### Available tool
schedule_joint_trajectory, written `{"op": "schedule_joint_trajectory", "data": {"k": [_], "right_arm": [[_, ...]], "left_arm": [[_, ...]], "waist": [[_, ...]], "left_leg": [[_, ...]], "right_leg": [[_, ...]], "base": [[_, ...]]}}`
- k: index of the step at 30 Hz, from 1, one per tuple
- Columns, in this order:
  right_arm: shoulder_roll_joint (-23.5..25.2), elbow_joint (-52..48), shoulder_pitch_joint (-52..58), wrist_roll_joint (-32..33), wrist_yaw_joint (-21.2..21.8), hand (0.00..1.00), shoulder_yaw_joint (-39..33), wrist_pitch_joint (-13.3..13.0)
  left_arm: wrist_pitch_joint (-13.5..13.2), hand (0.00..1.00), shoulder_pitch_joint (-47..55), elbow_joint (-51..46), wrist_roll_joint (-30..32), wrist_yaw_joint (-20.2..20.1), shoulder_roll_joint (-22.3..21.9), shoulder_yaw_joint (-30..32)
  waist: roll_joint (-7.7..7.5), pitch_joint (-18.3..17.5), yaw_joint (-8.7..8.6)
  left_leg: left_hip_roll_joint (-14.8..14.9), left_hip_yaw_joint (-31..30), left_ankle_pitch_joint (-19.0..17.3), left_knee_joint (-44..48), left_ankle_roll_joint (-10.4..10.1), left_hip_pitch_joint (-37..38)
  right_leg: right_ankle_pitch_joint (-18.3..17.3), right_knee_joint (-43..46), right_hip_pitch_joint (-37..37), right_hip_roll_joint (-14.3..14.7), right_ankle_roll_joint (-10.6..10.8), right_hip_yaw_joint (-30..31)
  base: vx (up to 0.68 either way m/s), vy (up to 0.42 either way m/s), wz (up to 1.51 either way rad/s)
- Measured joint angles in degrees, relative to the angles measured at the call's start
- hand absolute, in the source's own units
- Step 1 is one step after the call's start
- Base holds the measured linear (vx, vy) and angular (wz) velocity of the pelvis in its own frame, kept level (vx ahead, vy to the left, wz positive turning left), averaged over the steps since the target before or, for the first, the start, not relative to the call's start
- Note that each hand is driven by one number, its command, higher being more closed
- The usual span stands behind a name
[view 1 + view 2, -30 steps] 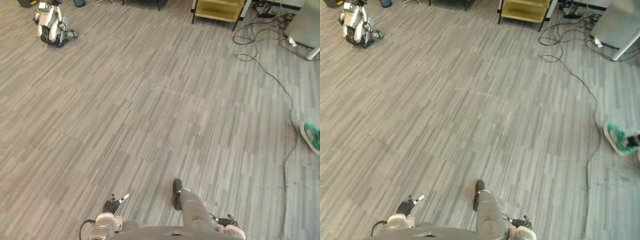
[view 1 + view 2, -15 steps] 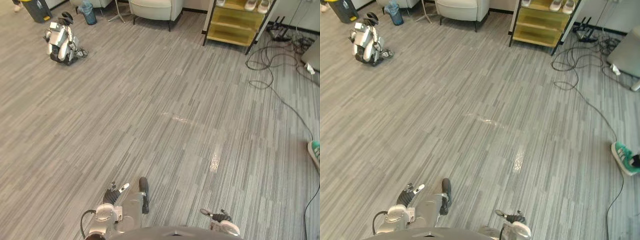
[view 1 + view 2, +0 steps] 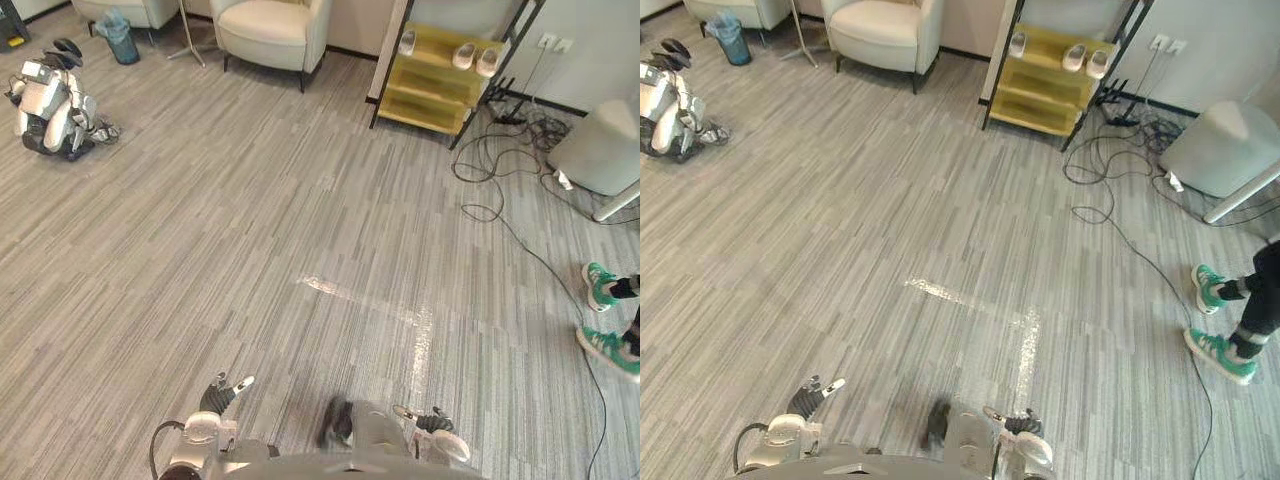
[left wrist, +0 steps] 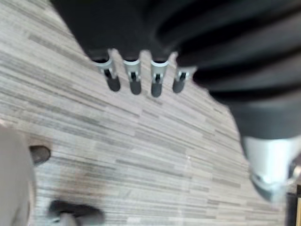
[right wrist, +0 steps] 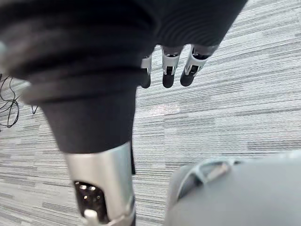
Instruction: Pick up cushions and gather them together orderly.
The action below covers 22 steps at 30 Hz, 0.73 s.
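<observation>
Armchair (image 3: 268, 30), yellow shelf (image 3: 432, 88), green shoes (image 3: 600, 287)

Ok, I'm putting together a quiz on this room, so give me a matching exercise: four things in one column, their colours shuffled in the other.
Things:
1. armchair
2. shelf
3. person's shoes
4. small robot

Colours:
A. green
B. cream
C. yellow
D. white and black

Pairs: 1-B, 2-C, 3-A, 4-D
</observation>
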Motion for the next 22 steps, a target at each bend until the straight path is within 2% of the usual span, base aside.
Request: {"op": "schedule_joint_trajectory", "data": {"k": [1, 2, 3, 5, 6, 7, 8, 9, 10, 11, 12, 14, 17, 22], "right_arm": [[-0.2, 0.2, 0.0, 0.1, 0.0, 0.00, 0.0, 0.0], [-0.2, 0.6, -0.1, 0.1, 0.0, 0.00, 0.0, -0.1], [-0.1, 1.7, -0.3, 0.4, 0.0, 0.00, 0.0, -0.1], [0.5, 1.7, -0.6, 0.9, -0.1, 0.00, 0.0, -0.3], [0.5, 1.6, -0.9, 0.9, -0.1, 0.00, -0.3, -0.3], [0.5, 1.6, -0.9, 0.9, -0.1, 0.00, -0.4, -0.3], [0.5, 1.6, -0.8, 1.0, -0.2, 0.00, -0.6, -0.3], [0.4, 1.6, -0.6, 1.0, -0.3, 0.00, -1.0, -0.3], [0.3, 1.6, 0.1, 1.0, -0.3, 0.00, -1.6, -0.2], [0.0, 1.6, 0.8, 0.9, -0.4, 0.00, -1.7, -0.1], [0.3, 1.6, 1.4, 0.9, -0.7, 0.00, -1.9, 0.0], [2.0, 1.6, 2.5, 0.7, -0.8, 0.00, -2.2, 0.0], [3.6, 1.7, 3.5, 0.2, -0.8, 0.00, -2.4, 0.1], [3.8, 1.6, 3.7, 0.3, -0.8, 0.00, -2.5, 0.0]], "left_arm": [[-0.1, 0.00, 0.1, -0.2, -0.4, -0.4, -0.5, 0.8], [-0.2, 0.00, 0.0, -0.4, -0.5, -0.5, -0.5, 0.9], [-0.5, 0.00, -0.2, -1.5, -0.6, -0.8, -0.4, 0.9], [-0.9, 0.00, -0.2, -2.9, -0.6, -0.8, -0.5, 0.7], [-0.9, 0.00, -0.3, -3.4, -0.6, -0.7, -0.6, 0.7], [-0.8, 0.00, -0.4, -3.3, -0.6, -0.7, -0.8, 0.6], [-0.6, 0.00, -0.4, -2.9, -0.8, -0.6, -1.0, 0.6], [-0.6, 0.00, -0.4, -2.7, -1.0, -0.5, -1.1, 0.6], [-0.5, 0.00, -0.2, -2.4, -1.1, -0.4, -1.3, 0.5], [-0.5, 0.00, 0.1, -2.2, -1.1, -0.4, -1.6, 0.5], [-0.5, 0.00, 0.1, -1.9, -1.1, -0.3, -0.9, 0.5], [-0.5, 0.00, 0.3, -1.5, -1.1, -0.3, 0.5, 0.5], [-0.4, 0.00, 0.7, -1.2, -1.1, -0.4, 1.9, -0.1], [-0.4, 0.00, 0.7, 0.1, -1.1, -0.5, 2.3, -0.6]], "waist": [[0.37, 0.4, 0.36], [0.25, 0.5, 0.66], [-1.42, 0.9, 1.60], [-1.83, 1.0, 2.18], [-2.21, 1.2, 2.51], [-1.83, 1.0, 2.47], [-1.33, 0.8, 2.41], [-1.16, 0.7, 2.36], [-0.70, 0.4, 2.20], [-0.12, 0.1, 2.29], [-0.78, -0.3, 2.26], [-3.87, -1.4, 1.99], [-6.47, -2.7, 2.06], [-6.31, -3.0, 1.97]], "left_leg": [[1.6, 0.3, -0.9, 5.9, 0.7, -2.0], [2.0, 0.5, -1.4, 8.0, 1.2, -3.0], [1.5, 1.2, -2.7, 8.8, 1.6, -4.9], [0.6, 1.6, -4.4, 3.1, 1.2, -7.6], [-0.6, 0.6, -5.1, -6.1, 1.3, -9.2], [-1.0, -0.5, -5.1, -9.7, 1.3, -9.8], [-2.3, -3.4, -4.6, -18.1, 0.8, -10.0], [-3.2, -5.2, -3.7, -22.9, 0.9, -9.7], [-4.1, -8.0, -0.3, -30.1, 1.1, -9.1], [-4.2, -9.5, 5.1, -32.9, 1.6, -8.5], [-5.4, -9.2, 7.4, -33.9, 3.4, -6.3], [-7.8, -8.0, 8.3, -38.7, 4.6, -3.8], [-11.0, -6.8, 9.9, -43.5, 5.9, -1.0], [-13.5, -5.7, 10.5, -47.3, 7.1, 3.1]], "right_leg": [[-0.5, -1.6, 3.2, 1.4, -0.5, 0.5], [-0.8, -2.3, 4.9, 1.8, -0.6, 0.7], [-1.2, -4.7, 10.1, 2.1, -0.6, 3.1], [-1.2, -7.5, 14.3, 1.7, -0.4, 5.2], [-2.1, -9.2, 16.7, 1.2, 1.2, 6.8], [-2.3, -9.6, 17.2, 1.2, 1.5, 7.2], [-3.0, -9.6, 18.0, 0.9, 2.6, 8.4], [-3.4, -9.6, 18.6, 0.6, 3.2, 8.8], [-4.1, -9.6, 19.2, 0.5, 4.3, 9.4], [-4.9, -9.6, 19.9, 0.8, 5.4, 9.9], [-5.9, -9.2, 21.3, -0.6, 6.8, 10.5], [-7.4, -8.2, 21.1, -3.2, 8.2, 10.6], [-8.6, -7.6, 20.9, -6.0, 9.8, 11.5], [-9.2, -7.6, 22.8, -8.3, 10.8, 12.1]], "base": [[0.58, -0.161, -0.46], [0.54, -0.113, -0.57], [0.49, -0.080, -0.64], [0.43, -0.041, -0.70], [0.30, 0.021, -0.60], [0.40, 0.118, -0.67], [0.29, 0.153, -0.38], [0.26, 0.177, -0.36], [0.17, 0.186, -0.23], [0.21, 0.249, -0.21], [0.23, 0.278, -0.14], [0.18, 0.183, -0.01], [0.19, 0.149, -0.06], [0.07, 0.085, -0.04]]}}
